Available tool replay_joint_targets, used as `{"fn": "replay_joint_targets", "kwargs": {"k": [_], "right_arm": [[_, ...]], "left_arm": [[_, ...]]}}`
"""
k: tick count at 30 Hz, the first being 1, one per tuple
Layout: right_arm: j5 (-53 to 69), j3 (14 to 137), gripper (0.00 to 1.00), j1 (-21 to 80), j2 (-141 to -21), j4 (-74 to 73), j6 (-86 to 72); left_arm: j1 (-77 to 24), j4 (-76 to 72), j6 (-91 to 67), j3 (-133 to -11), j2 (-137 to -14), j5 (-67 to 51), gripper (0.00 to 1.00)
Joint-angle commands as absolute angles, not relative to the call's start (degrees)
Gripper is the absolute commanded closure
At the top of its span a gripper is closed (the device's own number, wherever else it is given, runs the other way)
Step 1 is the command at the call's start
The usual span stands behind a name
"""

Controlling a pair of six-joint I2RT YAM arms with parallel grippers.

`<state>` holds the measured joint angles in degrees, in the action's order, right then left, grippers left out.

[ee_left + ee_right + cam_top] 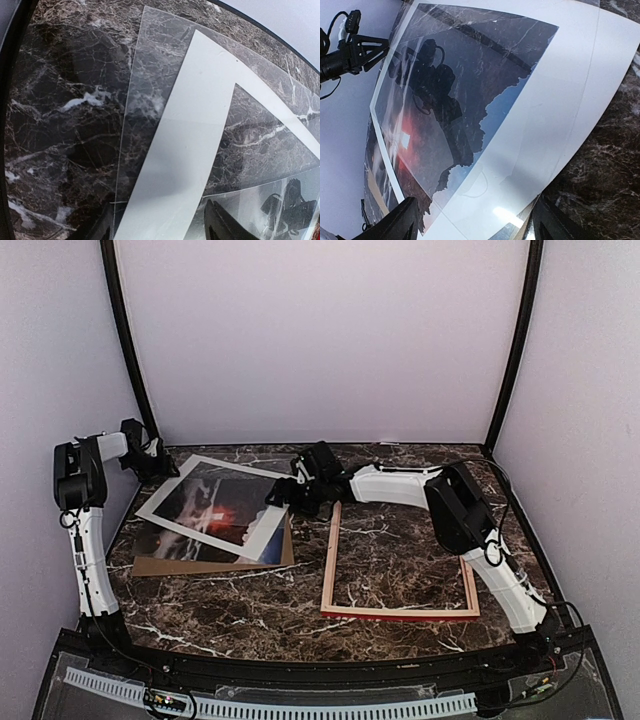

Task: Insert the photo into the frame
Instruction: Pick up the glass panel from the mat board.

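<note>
Item: dark marble desk [250, 612], enclosed by white walls, seen from above. Left half of the view: a stack of flat sheets. At the bottom lies a brown backing board [200, 566], its near edge and right corner exposed. On it is the photo [215, 505], face up with the red-orange glow showing, and its lower-left corner juts past the cover. On top sits a white mat [268, 530], skewed so its edges do not line up with the board. A clear sheet [145, 75] lies with the mat [175, 150], its edge running beyond the mat's border in the left wrist view. Right of centre: the frame [331, 560], flat with pale wood upward and a red strip along its near rail. Marble shows through its opening, and its left rail is near the board's right edge but apart from it. The left gripper [150, 458] is at the stack's far-left corner. Its jaws are spread, and contact with the sheets cannot be told. The right gripper [283, 495] is at the mat's right corner, between the stack and the frame. Its fingers [400, 222] stand wide apart on either side of the mat's [555, 115] right edge, pinching nothing. Through the mat's window the photo [420, 140] shows under glare. Open room: bare desk along the near edge and right of the frame, with only a narrow strip between stack and frame.
</note>
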<state>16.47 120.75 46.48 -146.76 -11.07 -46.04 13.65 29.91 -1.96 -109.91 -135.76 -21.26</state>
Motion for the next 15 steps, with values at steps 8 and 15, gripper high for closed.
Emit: {"fn": "replay_joint_targets", "kwargs": {"k": [8, 15], "right_arm": [[20.06, 113.02, 0.30, 44.51, -142.98, -5.28, -45.48], [22.92, 110.95, 0.35, 43.61, -141.48, -5.67, -42.85]], "left_arm": [[13.45, 33.53, -2.62, -101.15, -128.41, -35.91, 0.53], [13.46, 32.51, -2.14, -97.84, -125.05, -38.99, 0.57]]}}
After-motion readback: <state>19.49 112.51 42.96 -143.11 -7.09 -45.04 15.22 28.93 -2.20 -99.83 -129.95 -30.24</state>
